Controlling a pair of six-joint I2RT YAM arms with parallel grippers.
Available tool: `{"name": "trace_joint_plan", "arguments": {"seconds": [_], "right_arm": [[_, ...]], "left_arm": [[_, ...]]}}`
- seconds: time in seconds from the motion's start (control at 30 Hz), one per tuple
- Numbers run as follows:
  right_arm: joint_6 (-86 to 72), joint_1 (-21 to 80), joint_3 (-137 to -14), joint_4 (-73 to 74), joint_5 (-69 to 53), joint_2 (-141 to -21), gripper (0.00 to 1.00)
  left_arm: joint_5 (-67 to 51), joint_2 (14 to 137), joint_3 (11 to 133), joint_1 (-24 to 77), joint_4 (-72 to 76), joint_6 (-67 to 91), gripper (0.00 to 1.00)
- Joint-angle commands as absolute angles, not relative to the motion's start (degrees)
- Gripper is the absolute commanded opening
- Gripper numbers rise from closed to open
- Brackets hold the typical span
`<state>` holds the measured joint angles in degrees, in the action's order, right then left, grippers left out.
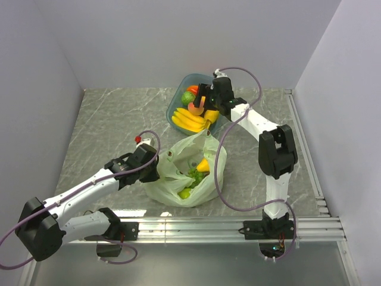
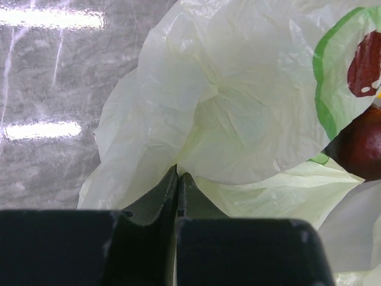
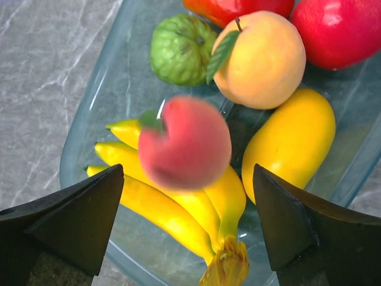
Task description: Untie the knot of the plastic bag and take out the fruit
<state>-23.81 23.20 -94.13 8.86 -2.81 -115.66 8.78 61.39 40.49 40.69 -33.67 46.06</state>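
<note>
Plastic bag [image 1: 178, 173] mouth open, no knot seen. My left pincer [image 2: 178, 173] clenched on it. Right pincer [image 3: 187, 170] released; blurred peach [image 3: 184, 143] over far bowl [image 1: 176, 104]. Grapes [image 1: 193, 177], orange piece [image 1: 203, 165] remain inside.

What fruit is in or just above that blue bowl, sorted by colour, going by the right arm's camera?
Red: 2 (round fruit, piece at the top edge)
Yellow: 2 (bananas, oval fruit)
Green: 1 (bumpy fruit)
Orange: 1 (peach)
Pink-red: 1 (blurred fruit)
Total: 7
</note>
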Motion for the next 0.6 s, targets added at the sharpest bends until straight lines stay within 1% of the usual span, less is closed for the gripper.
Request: {"name": "trace_joint_plan", "arguments": {"seconds": [0.0,0.1,0.27,0.33,0.4,0.43,0.47,0.5,0.53,0.57], "right_arm": [[-21.71,23.03,-95.98,8.61,-3.43,-113.03,0.96],[-20.31,23.20,-92.83,8.26,-4.92,-107.95,0.96],[-16.18,25.13,-85.53,10.27,-6.77,-94.59,0.94],[-15.21,27.23,-80.96,11.16,-5.98,-88.37,0.94],[-13.98,29.08,-76.23,13.00,-4.84,-84.48,0.94],[-13.63,30.14,-74.46,13.53,-3.01,-80.72,0.95],[-13.28,32.23,-72.79,14.93,-1.68,-78.94,0.95],[-13.36,33.13,-69.55,15.55,-0.63,-77.27,0.95],[-13.71,33.83,-67.69,15.99,1.21,-74.12,0.95],[-14.49,35.40,-65.76,16.52,2.27,-72.53,0.95]], "left_arm": [[8.00,61.08,40.78,40.61,-32.52,46.23,0.06],[8.52,60.65,41.22,40.61,-32.87,46.14,0.09],[9.84,59.24,41.48,40.69,-33.31,46.06,0.12],[10.02,58.54,41.57,40.61,-33.66,45.71,0.15],[10.46,57.75,42.27,40.61,-34.01,44.83,0.20],[10.72,57.31,42.54,40.61,-34.01,44.48,0.26],[11.07,56.78,43.24,40.61,-34.19,43.69,0.34],[11.86,55.73,43.68,40.61,-34.54,43.16,0.38],[12.13,55.03,44.20,40.69,-34.63,42.72,0.44],[12.30,54.32,45.43,40.69,-34.63,41.32,0.55]]}}
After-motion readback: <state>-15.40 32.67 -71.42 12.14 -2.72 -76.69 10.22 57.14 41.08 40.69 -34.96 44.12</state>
